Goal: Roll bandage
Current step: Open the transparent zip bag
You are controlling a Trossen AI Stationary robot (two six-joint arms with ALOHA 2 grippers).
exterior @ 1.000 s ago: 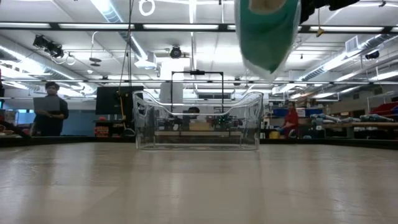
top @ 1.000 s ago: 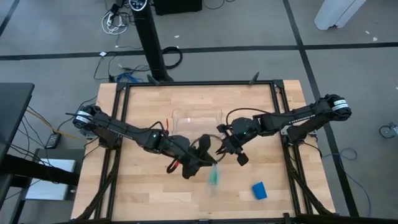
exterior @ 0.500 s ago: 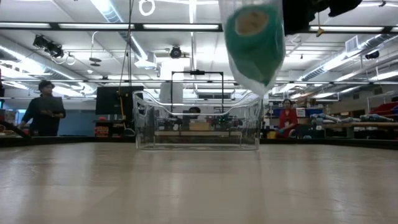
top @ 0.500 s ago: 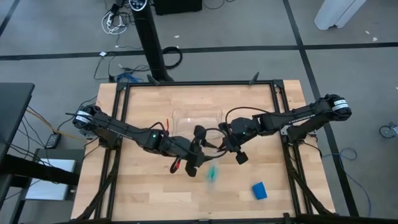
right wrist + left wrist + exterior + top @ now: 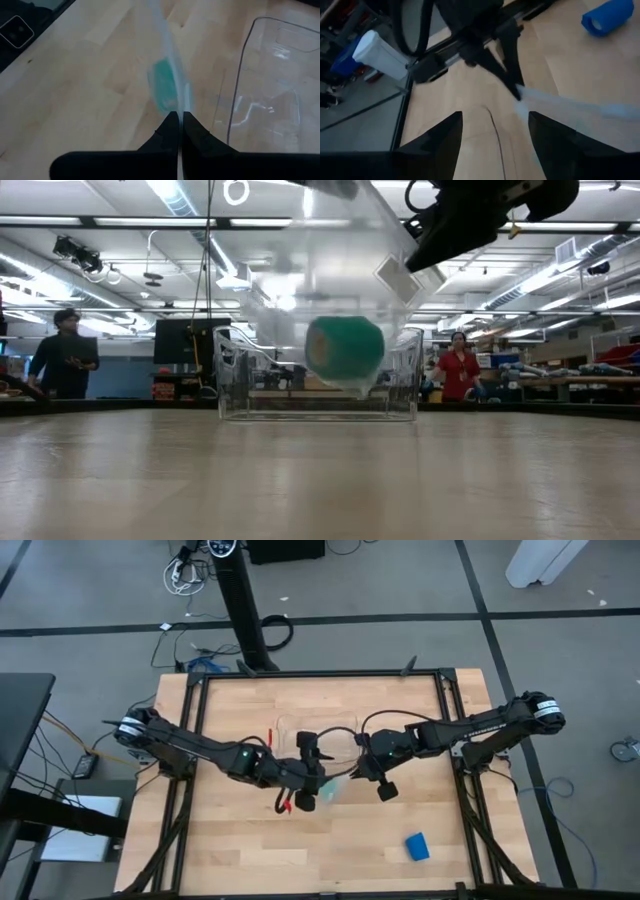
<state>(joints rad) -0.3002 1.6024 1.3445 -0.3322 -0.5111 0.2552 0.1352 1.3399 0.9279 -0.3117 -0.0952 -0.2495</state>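
Now right gripper [image 5: 179, 116] jaws pinched on clear wrap – teal roll [image 5: 344, 352] dangling; left gripper [image 5: 495, 131] jaws apart

Both dark arms reach in from opposite sides of the surface and meet near its middle. The left arm stretches low from the left edge, elbow bent, and its tool [image 5: 313, 775] stands with its fingers [image 5: 437, 142] spread wide apart, nothing between them. The right arm comes from the right edge, forearm angled inward, and its tool [image 5: 366, 768] sits just beside the left one, its fingers [image 5: 169, 131] pressed together, pinching a thin clear film.
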